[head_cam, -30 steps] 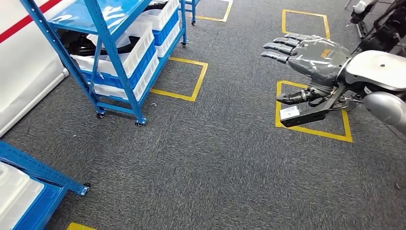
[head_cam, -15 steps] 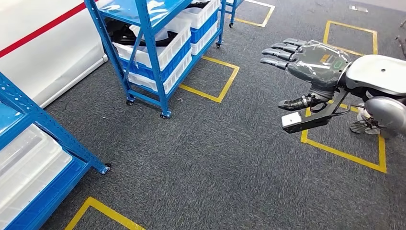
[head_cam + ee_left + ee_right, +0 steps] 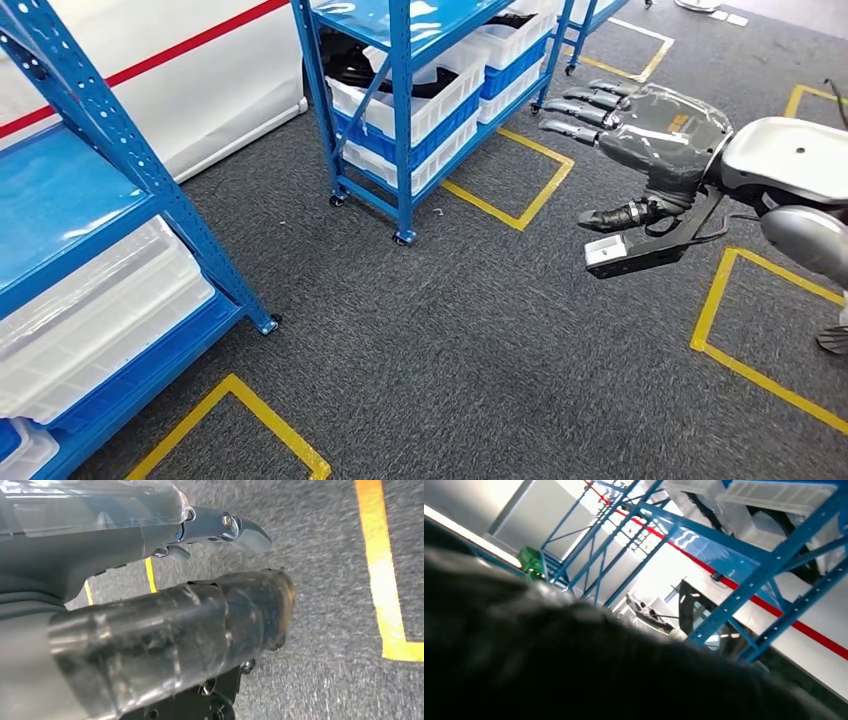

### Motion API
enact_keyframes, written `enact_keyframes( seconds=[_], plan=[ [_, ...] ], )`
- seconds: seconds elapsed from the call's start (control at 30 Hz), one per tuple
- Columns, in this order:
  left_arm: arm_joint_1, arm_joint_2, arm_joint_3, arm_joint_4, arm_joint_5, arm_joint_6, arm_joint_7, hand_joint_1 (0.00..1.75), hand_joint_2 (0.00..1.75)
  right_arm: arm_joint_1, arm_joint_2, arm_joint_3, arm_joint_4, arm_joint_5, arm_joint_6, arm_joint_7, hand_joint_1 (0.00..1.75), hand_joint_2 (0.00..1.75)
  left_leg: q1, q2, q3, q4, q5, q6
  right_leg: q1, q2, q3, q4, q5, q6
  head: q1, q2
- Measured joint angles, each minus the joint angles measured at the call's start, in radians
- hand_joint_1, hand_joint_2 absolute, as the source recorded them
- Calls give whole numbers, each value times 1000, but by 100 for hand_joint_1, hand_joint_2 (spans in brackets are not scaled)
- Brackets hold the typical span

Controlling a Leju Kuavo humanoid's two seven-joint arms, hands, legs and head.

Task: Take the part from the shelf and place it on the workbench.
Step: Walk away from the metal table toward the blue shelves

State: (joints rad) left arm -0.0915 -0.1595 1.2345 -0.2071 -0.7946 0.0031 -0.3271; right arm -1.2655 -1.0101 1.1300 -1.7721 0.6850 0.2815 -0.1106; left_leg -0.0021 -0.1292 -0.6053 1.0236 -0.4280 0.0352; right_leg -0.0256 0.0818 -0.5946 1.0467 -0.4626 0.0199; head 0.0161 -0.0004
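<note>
Two blue shelves stood on the grey carpet [image 3: 450,350]: a near shelf [image 3: 100,200] at the left and a far shelf [image 3: 400,120] on castors beside the white wall [image 3: 180,80] with its red stripe. The part [image 3: 352,68] lay in a white bin [image 3: 440,95] on the bottom level of the far shelf, well apart from both hands. It looked black and slightly glossy, a curved, band-like shape sunk partly below the bin's rim. Its long axis seemed to run along the bin's length, flat rather than upright; which end pointed where I could not tell, as the shelf post and rim hid much of it. More white and blue bins sat stacked below it.

The right hand [image 3: 650,135] hung in the air above the carpet, palm down, fingers stretched out straight and slightly apart toward the far shelf, thumb tucked lower, holding nothing. The left hand [image 3: 125,645] showed in its wrist view over the carpet, its thumb and fingers extended with nothing between them. Yellow tape [image 3: 520,200] marked squares on the carpet beside the far shelf.
</note>
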Motion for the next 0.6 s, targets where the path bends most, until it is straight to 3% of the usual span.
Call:
enact_keyframes(
  seconds=[0.07,0.1,0.17,0.2,0.23,0.3,0.33,0.37,0.43,0.5,0.53,0.6],
  plan=[
    [2,0,0,0,-3,-1,-1,0,0,15,4,0,3,26,-15,2,0,0,3,-25,-12,-1,5,-13,2,-17,2,-5,1,-7,0,0],
    [3,0,1,0,-4,-1,-2,0,0,21,7,0,5,39,-22,2,0,0,3,-17,-16,3,2,-19,1,-31,3,-9,3,-12,0,0],
    [2,1,1,0,-7,-1,-3,0,0,38,14,-1,6,56,-37,3,0,0,-1,45,-41,55,-32,-30,0,-59,8,-19,8,-25,-4,0],
    [1,1,2,-1,-7,-1,-3,0,0,50,15,-2,7,59,-44,4,0,0,0,85,-66,110,-64,-34,4,-74,10,-20,8,-30,-6,0],
    [0,0,2,-1,-7,-1,-3,0,0,62,16,-2,7,62,-49,4,0,0,2,108,-97,176,-96,-37,7,-89,10,-21,7,-33,-8,0],
    [0,0,2,-1,-8,-1,-3,0,0,82,16,-2,8,65,-53,5,0,0,6,122,-141,267,-125,-42,11,-120,11,-20,5,-36,-8,0],
    [0,0,2,-1,-8,-2,-3,0,0,89,16,-2,8,66,-54,5,0,0,6,124,-139,263,-113,-42,12,-135,11,-19,4,-36,-8,0],
    [1,0,2,-1,-8,-2,-3,0,0,93,16,-2,8,66,-54,5,0,0,6,129,-116,221,-85,-41,12,-148,12,-18,2,-35,-8,0],
    [1,0,3,-1,-9,-2,-4,0,0,97,16,-4,8,69,-54,5,0,0,-1,169,-42,87,-29,-31,15,-172,17,-16,-4,-29,-8,0],
    [1,1,3,-1,-9,-3,-6,0,0,100,15,-8,8,71,-57,6,0,0,-9,199,-1,8,-7,-17,20,-193,21,-15,-8,-22,-8,0],
    [1,1,3,-1,-9,-4,-7,0,0,103,14,-9,8,72,-58,6,0,0,-12,197,-1,2,-9,-12,22,-203,23,-15,-9,-18,-7,0],
    [2,1,4,-1,-8,-6,-8,0,0,109,14,-11,8,73,-60,6,0,0,-10,171,1,-7,-2,-1,20,-216,28,-17,-12,-7,-7,0]
  ],
)
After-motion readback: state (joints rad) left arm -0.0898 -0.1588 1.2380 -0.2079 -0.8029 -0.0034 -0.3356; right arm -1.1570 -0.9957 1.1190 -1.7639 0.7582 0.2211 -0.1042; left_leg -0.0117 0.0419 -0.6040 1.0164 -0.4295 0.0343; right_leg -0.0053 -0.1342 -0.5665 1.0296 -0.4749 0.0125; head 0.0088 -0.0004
